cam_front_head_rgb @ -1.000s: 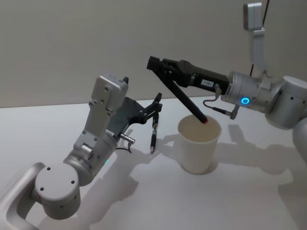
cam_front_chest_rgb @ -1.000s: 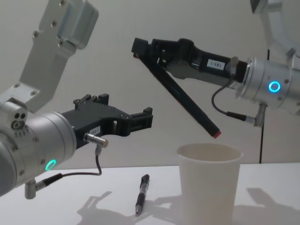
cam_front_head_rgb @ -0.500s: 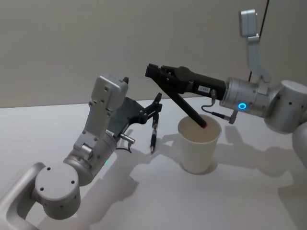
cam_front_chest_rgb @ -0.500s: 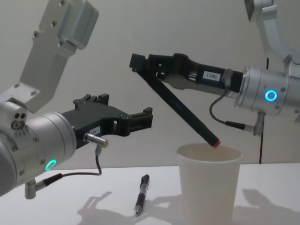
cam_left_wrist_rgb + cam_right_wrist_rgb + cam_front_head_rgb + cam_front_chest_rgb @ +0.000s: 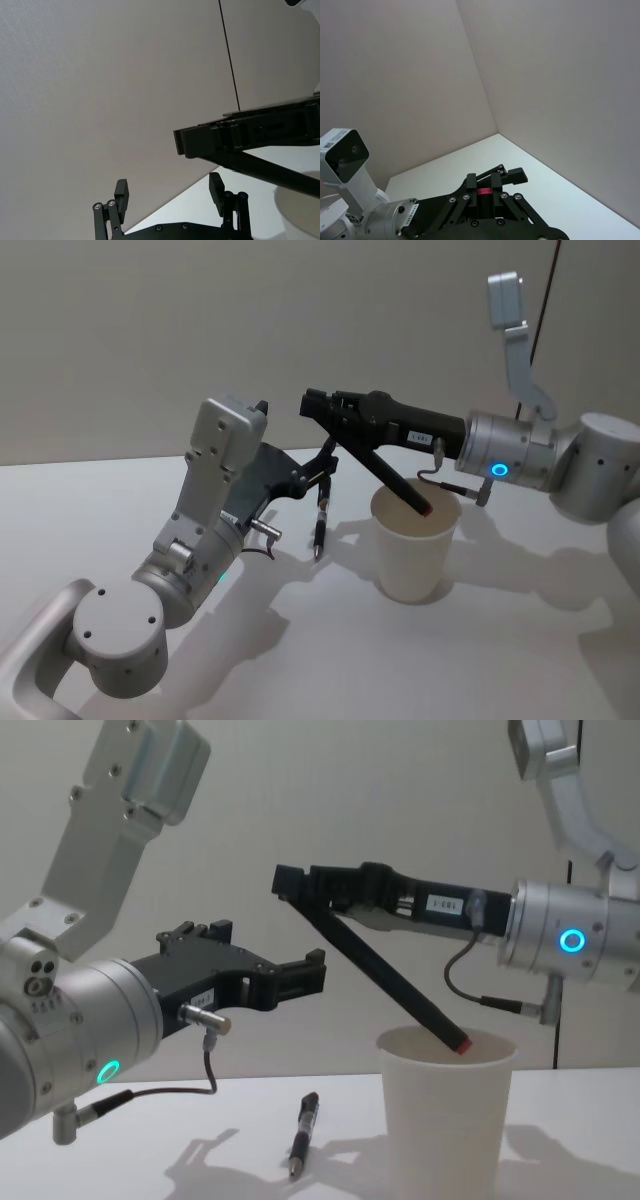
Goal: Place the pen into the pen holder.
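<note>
Right pincer (image 5: 297, 888), clamped on the pen (image 5: 385, 975), is holding its tip inside the pen holder (image 5: 440, 1120) rim: steepen, then release; left pincer (image 5: 315, 972) hanging parted

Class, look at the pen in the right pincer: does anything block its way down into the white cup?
Nothing visible does. The right pincer holds the pen tilted, its red tip at the open mouth of the cup, with nothing across the opening.

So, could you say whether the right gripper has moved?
Yes, the right gripper lowered toward the pen holder; its pen now dips inside the rim.
</note>
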